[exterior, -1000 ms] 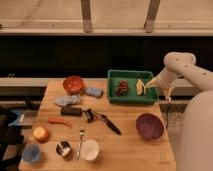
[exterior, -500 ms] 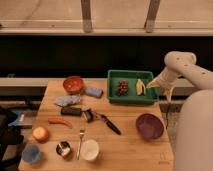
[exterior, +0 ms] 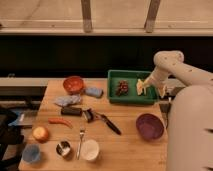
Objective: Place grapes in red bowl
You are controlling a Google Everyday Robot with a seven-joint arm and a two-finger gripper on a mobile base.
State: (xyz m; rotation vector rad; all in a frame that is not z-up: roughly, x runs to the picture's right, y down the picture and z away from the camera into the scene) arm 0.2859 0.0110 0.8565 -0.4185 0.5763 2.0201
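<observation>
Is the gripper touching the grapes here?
Apart. The camera view shows the gripper at the green tray's right end, while the grapes lie in its left half with the banana between them.

The grapes are dark reddish-purple, in a green tray. The red bowl is orange-red, the big bowl dark purple, the banana pale yellow. The gripper, over the tray's right end, is whitish. The table is light wood.
</observation>
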